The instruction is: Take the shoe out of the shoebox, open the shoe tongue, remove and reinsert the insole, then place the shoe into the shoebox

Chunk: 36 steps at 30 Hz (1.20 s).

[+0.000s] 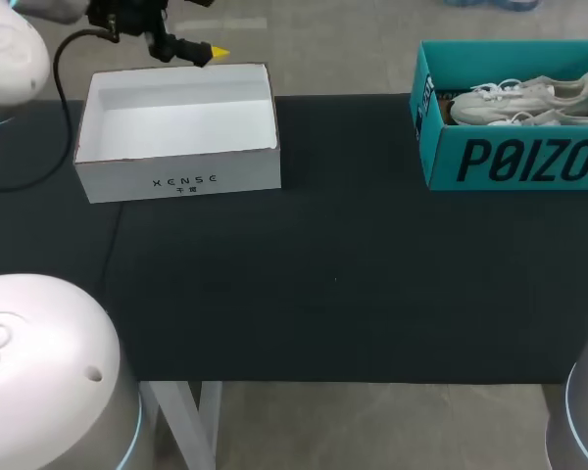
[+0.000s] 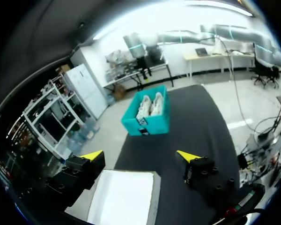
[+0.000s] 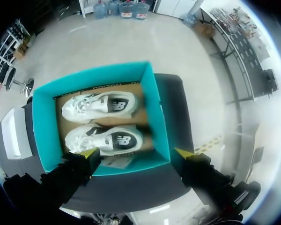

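**Pair in the box, both pincers wide**

The teal shoebox point(image 1: 510, 162) sits at the table's point(image 1: 353, 284) far right corner. Its right end is cut off in the head view. Two pale shoes point(image 3: 105, 139) lie in it side by side with their soles down and their dark insoles showing. Tongues and insoles are clear to see.

The right gripper point(image 3: 136, 152) hangs above the shoebox, over its wall closest to the wrist. Its fingers are spread well apart and hold nothing. The yellow tips do not touch the cardboard. The finger bodies hide part of the shoebox's near wall. From the head camera only a speck of yellow shows at the far right edge.

The left gripper point(image 2: 139, 154) is at the far left, above the back edge of an open white box point(image 1: 176, 147). Its fingers are also wide apart and bare. The head view shows only one of its tips, and the picture's top edge cuts off the other. Through its own camera the shoebox lies well ahead, with part of the white box beneath the fingers.
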Motion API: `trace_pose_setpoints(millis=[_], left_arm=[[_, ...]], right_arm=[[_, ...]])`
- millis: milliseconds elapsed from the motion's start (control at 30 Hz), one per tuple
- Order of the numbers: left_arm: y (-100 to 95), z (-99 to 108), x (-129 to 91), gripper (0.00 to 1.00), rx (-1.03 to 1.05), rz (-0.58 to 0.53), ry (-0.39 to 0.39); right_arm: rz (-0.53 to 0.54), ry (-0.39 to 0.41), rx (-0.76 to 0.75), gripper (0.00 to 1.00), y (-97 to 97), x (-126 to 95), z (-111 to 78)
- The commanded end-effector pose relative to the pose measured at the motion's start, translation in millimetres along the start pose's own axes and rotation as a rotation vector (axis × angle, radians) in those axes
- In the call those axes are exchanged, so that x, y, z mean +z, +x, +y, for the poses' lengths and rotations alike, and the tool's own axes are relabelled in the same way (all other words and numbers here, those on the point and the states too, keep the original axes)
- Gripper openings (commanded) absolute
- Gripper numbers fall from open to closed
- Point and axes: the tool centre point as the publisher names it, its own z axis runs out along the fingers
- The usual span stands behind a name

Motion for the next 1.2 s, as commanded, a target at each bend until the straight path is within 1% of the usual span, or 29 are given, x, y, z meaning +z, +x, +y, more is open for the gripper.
trace_pose_setpoints(millis=[33, 67, 100, 133, 167, 733, 767, 800, 833, 867, 900, 933, 967, 1000, 1033, 1067, 1100, 1133, 1200], left_arm=[[-7.8, 4.9, 3.2, 1.00, -0.175, 0.014, -0.275], [-10.2, 8.7, 5.4, 1.00, -0.179, 0.027, -0.287], [-12.3, 10.5, 9.4, 1.00, -0.144, 0.082, -0.279], [-13.2, 11.8, 12.8, 1.00, -0.133, 0.103, -0.285], [-14.7, 13.3, 15.6, 1.00, -0.055, 0.151, -0.314], [-14.7, 13.3, 15.6, 1.00, -0.055, 0.151, -0.314], [-18.1, 16.1, 16.5, 1.00, -0.118, 0.143, -0.380], [-22.0, 19.7, 16.3, 1.00, -0.233, 0.150, -0.440], [-25.9, 23.7, 14.6, 1.00, -0.286, 0.122, -0.514], [-27.6, 26.7, 13.2, 1.00, -0.335, 0.123, -0.564], [-30.9, 30.4, 11.6, 1.00, -0.396, 0.099, -0.599], [-36.7, 37.3, 10.1, 1.00, -0.457, 0.067, -0.697], [-37.5, 43.2, 10.4, 1.00, -0.496, 0.103, -0.735], [-38.4, 46.7, 10.8, 1.00, -0.508, 0.094, -0.775], [-41.5, 54.5, 11.4, 1.00, -0.520, 0.046, -0.839], [-42.7, 58.4, 10.9, 1.00, -0.533, 0.033, -0.890], [-43.3, 63.1, 9.7, 1.00, -0.540, 0.049, -0.908], [-43.3, 63.1, 9.7, 1.00, -0.540, 0.049, -0.908], [-43.3, 63.1, 9.7, 1.00, -0.540, 0.049, -0.908]], right_arm=[[0.007, -0.037, -0.009, 1.00, -3.8, -1.0, -25.4], [0.008, -0.035, -0.012, 1.00, -3.8, -1.2, -27.7], [0.010, -0.034, -0.016, 1.00, -3.6, -1.0, -29.7], [0.009, -0.035, -0.028, 1.00, -3.4, -1.3, -31.9], [0.011, -0.043, -0.039, 1.00, -3.5, -2.0, -33.7], [0.011, -0.043, -0.039, 1.00, -3.5, -2.0, -33.7], [0.009, -0.043, -0.044, 1.00, -2.7, -1.7, -35.7], [0.017, -0.049, -0.062, 1.00, -1.4, -2.7, -40.4], [0.018, -0.041, -0.074, 1.00, 0.1, -3.9, -45.3], [0.015, -0.042, -0.074, 1.00, 1.0, -4.1, -48.0], [0.014, -0.043, -0.076, 1.00, 1.8, -4.8, -51.7], [0.009, -0.033, -0.093, 1.00, 2.9, -5.6, -56.3], [0.004, -0.036, -0.095, 1.00, 3.7, -6.0, -60.0], [0.006, -0.042, -0.101, 1.00, 4.0, -6.7, -62.4], [0.012, -0.042, -0.110, 1.00, 4.1, -8.2, -67.0], [0.014, -0.045, -0.122, 1.00, 3.7, -9.6, -70.8], [0.014, -0.054, -0.133, 1.00, 2.9, -11.4, -75.1], [0.018, -0.058, -0.140, 1.00, 2.1, -12.6, -77.7], [0.036, -0.063, -0.175, 1.00, -3.2, -17.1, -89.2]])
